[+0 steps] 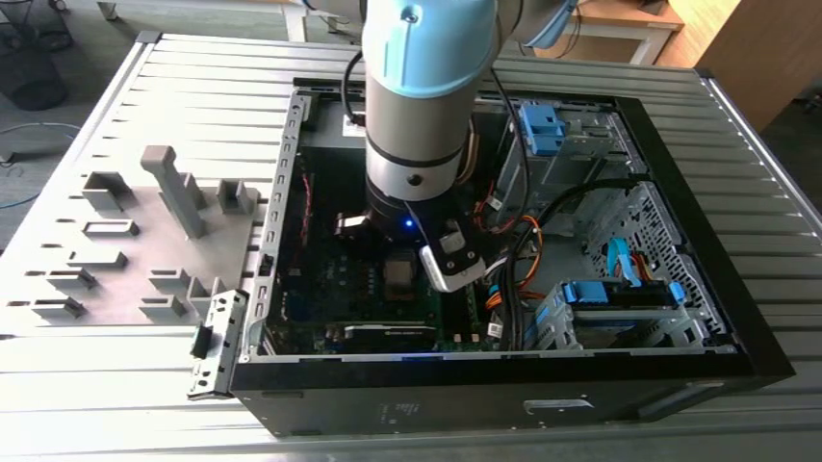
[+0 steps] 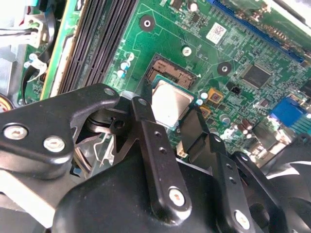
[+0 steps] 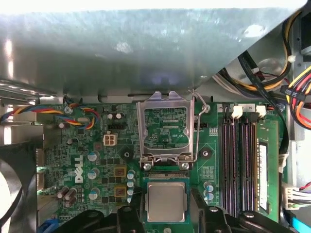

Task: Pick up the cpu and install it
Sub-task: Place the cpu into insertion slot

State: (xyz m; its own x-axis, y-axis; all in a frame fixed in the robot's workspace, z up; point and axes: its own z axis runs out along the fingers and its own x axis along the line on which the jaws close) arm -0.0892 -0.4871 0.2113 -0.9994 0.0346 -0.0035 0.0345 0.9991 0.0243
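cpu (image 3: 166,201) in pincer (image 3: 167,195), edges gripped — at socket (image 2: 170,73)

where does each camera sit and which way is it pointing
Exterior view: off the arm, high up, looking down into the open computer case; the arm shows.
First wrist view: on the wrist, facing the motherboard; fingers flank the cpu.
Second wrist view: on the wrist, slanted across the motherboard; fingers in the foreground.
Both wrist views share the cpu between the fingers, at the socket.

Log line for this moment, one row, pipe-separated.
gripper: shut on cpu | cpu: inside case, partly over open socket | seated: cannot tell
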